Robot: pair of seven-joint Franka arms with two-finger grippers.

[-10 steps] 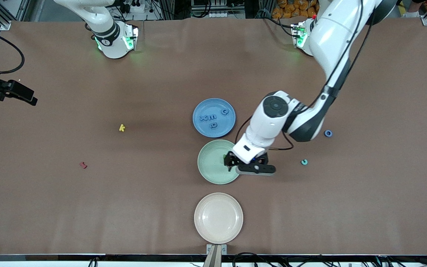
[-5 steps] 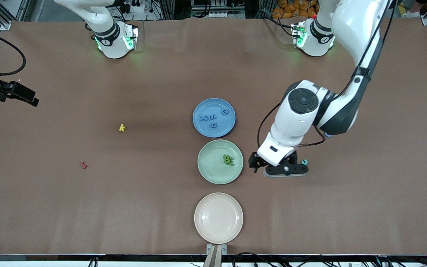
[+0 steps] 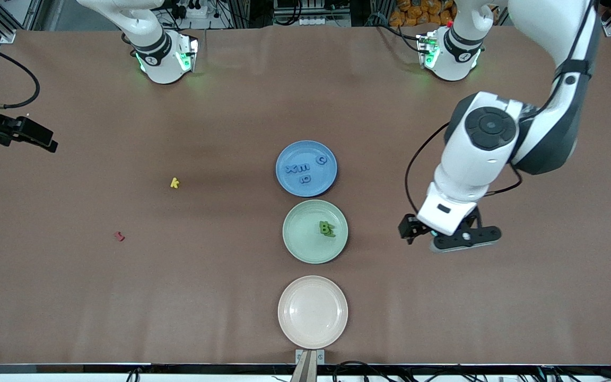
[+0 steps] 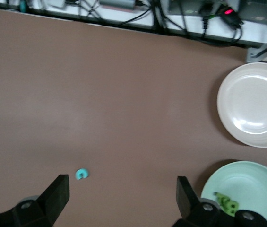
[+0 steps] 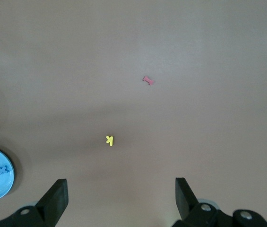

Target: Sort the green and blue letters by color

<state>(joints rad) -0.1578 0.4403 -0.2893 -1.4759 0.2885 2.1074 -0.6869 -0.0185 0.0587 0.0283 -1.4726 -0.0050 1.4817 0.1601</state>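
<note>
Now, left claw (image 3: pixel 421 233): my fingers are spread wide and hold nothing, over the bench (image 3: pixel 523 297).
Teal letter (image 4: pixel 81 174): on the bench, right under my left claw.
Green letters (image 3: pixel 327 228): in the green plate (image 3: pixel 300 241), well apart from that claw.
Blue letters (image 3: pixel 304 171): in the blue plate (image 3: pixel 289 154).
Right claw (image 5: pixel 119 201): spread wide, waiting above the yellow letter (image 5: pixel 109 140).

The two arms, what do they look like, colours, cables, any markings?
Both arms are glossy white with dark grey joint bands and green lights glowing at their bases. The left arm has a round dark cap on its wrist joint and a thin black cable looping beside it. Its end effector is black under a white housing; the right end effector has black fingers too.
</note>
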